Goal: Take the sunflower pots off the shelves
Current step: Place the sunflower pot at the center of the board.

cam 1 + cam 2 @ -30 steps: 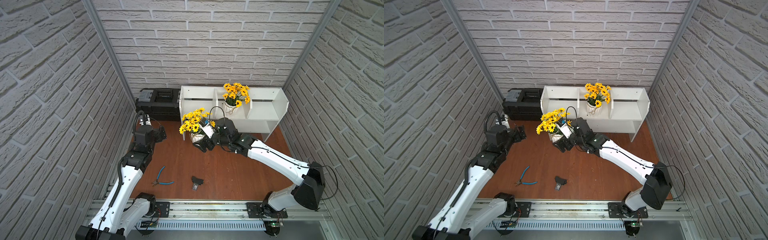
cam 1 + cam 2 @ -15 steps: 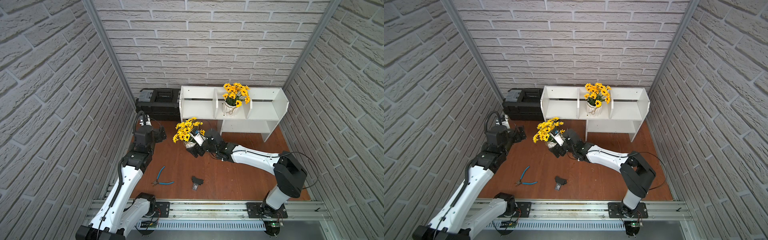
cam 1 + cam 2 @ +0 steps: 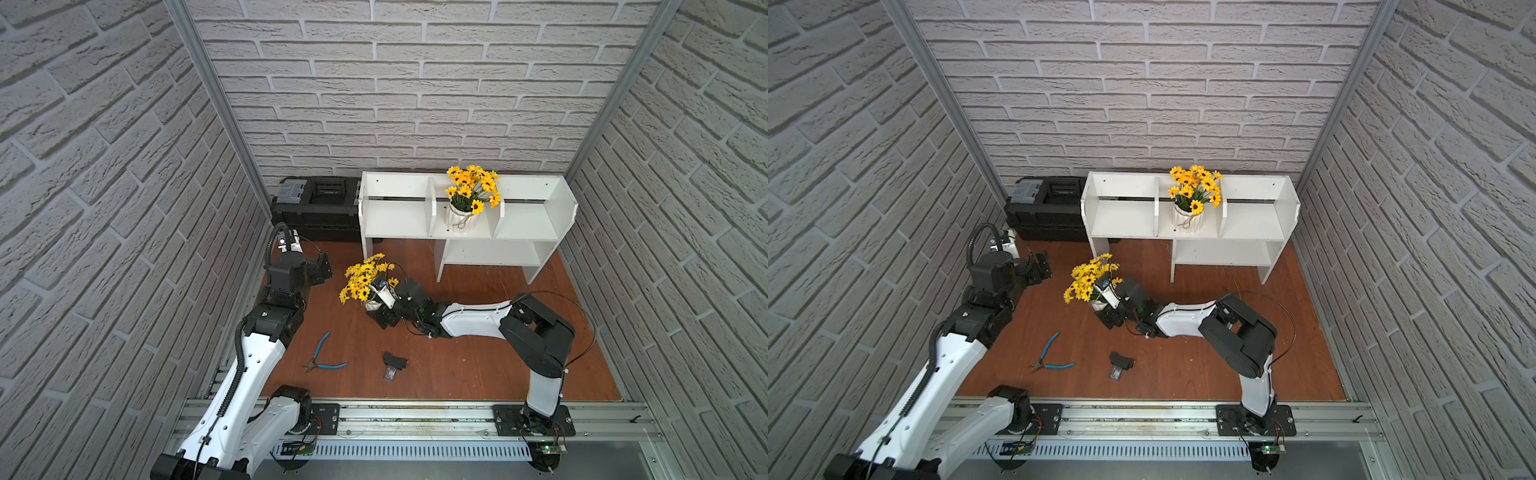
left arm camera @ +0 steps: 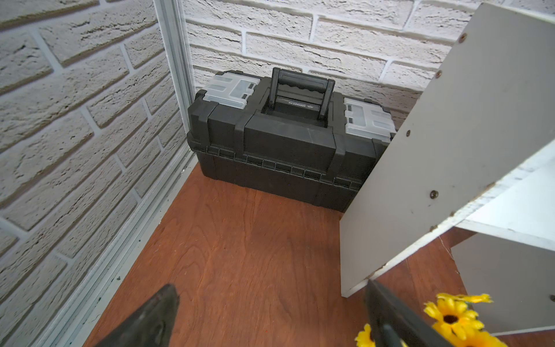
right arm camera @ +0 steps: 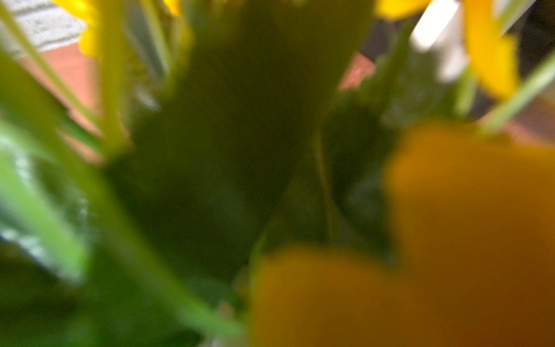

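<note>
Right fingers clasp the sunflower pot between them, before the shelves.

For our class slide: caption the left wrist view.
Black toolbox in the brick corner beside the white shelves; open left gripper and sunflowers in front.

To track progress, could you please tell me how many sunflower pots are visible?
2. The twine-tied pot stands in the shelves' middle compartment; the other pot is in front, held by the right gripper. None seems hidden.
</note>
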Controlling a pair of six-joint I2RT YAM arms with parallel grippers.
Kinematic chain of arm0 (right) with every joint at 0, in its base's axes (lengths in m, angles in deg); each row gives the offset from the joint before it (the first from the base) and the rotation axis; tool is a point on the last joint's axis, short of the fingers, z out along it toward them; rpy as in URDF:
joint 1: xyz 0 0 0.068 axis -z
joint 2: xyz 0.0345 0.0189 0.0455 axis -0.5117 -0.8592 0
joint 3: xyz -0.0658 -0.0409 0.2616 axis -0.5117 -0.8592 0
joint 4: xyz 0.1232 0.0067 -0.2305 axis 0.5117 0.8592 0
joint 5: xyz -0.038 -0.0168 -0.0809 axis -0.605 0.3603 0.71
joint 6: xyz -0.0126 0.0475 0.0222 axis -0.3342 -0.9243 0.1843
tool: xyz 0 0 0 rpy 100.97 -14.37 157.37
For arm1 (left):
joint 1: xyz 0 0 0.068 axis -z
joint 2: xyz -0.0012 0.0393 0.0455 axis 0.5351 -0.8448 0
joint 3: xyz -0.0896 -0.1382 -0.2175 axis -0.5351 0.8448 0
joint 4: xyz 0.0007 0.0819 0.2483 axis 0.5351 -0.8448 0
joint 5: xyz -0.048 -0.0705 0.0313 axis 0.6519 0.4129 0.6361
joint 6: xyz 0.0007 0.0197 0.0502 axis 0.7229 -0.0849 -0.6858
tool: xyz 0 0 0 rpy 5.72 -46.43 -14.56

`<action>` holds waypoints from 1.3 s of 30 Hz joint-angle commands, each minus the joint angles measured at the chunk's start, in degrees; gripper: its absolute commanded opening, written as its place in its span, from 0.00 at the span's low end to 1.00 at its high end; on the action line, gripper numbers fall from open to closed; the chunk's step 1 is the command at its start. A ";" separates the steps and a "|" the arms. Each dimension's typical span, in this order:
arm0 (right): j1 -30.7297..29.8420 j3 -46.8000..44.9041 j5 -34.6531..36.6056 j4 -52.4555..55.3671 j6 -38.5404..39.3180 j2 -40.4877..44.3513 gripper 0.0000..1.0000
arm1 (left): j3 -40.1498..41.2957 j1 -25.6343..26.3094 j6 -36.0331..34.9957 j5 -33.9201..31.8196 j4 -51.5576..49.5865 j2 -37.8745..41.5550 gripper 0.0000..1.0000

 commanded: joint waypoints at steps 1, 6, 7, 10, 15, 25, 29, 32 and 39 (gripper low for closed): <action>-0.56 -2.01 3.55 -10.11 -1.71 0.89 0.23 | 0.83 0.34 -0.52 -0.84 2.66 0.93 0.98; -0.52 -5.77 7.22 -11.73 -2.95 0.73 0.23 | 1.20 0.32 -0.58 -0.83 3.34 0.49 0.98; -0.56 -6.42 7.48 -11.90 -3.35 0.65 0.23 | 1.20 0.39 -0.55 -0.74 3.25 0.49 0.98; -0.51 -7.59 7.91 -12.46 -4.56 -0.32 0.23 | 1.30 0.32 -0.50 -0.74 3.28 0.99 0.98; -0.47 -6.95 8.37 -11.75 -6.17 -3.18 0.30 | 1.55 0.43 -0.57 -0.76 3.07 1.81 0.98; -0.63 -6.68 8.30 -10.10 -7.89 -4.78 0.78 | 1.50 0.63 -0.57 -0.83 2.73 2.32 0.98; -0.87 -7.15 8.68 -9.94 -7.73 -4.02 1.00 | 1.45 0.65 -0.52 -0.83 2.74 2.38 0.98; -1.27 -7.16 9.22 -9.29 -7.02 -2.00 1.00 | 1.55 0.66 -0.54 -0.83 2.85 2.51 0.98; -3.13 -7.31 10.72 -8.09 -5.95 1.29 1.00 | 1.40 0.76 -0.57 -0.83 2.68 2.54 0.98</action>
